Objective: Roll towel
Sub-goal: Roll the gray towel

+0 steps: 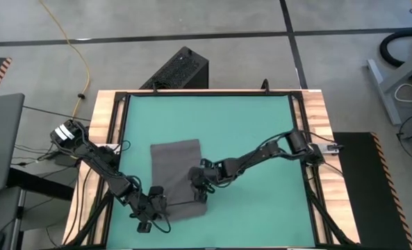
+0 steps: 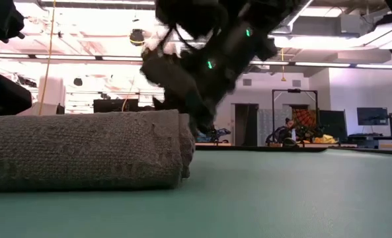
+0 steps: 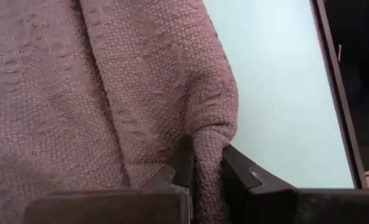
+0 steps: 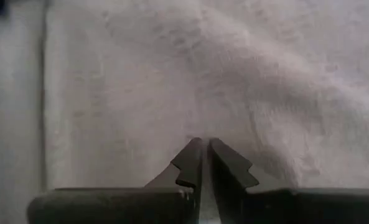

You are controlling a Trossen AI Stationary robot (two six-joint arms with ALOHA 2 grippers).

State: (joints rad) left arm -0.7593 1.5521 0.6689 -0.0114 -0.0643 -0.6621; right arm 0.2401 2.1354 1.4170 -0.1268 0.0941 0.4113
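Note:
The dark grey towel (image 1: 176, 167) lies on the green mat (image 1: 247, 132), its far part flat. Its near end is rolled into a thick roll, shown in the low view (image 2: 83, 149), and the roll rests on the mat. My left gripper (image 1: 153, 201) is at the roll's left end, shut on the cloth (image 3: 207, 163). My right gripper (image 1: 197, 184) is at the flat part just beyond the roll, near the towel's right edge, with its fingers slightly open against the towel (image 4: 234, 81). It also shows in the low view (image 2: 196, 116). My left gripper pinches a raised fold of the towel (image 3: 209, 140) between its two fingers, at the roll's left end. The fingers come from the table's near left side. The fold stands up between the fingertips and the rest of the cloth lies on the mat. My right gripper has its slightly open fingertips (image 4: 193, 152) against the towel's surface (image 4: 200, 132) just beyond the roll, near the towel's right edge, slanting down from the table's right side. I cannot tell whether any cloth is caught between them. The towel stays on the mat.
A wooden frame with black rails (image 1: 299, 139) runs round the mat. Bare green mat (image 1: 261, 208) lies to the right of the towel and beyond it (image 1: 206, 118). A black box (image 1: 178, 69) stands behind the table's far edge.

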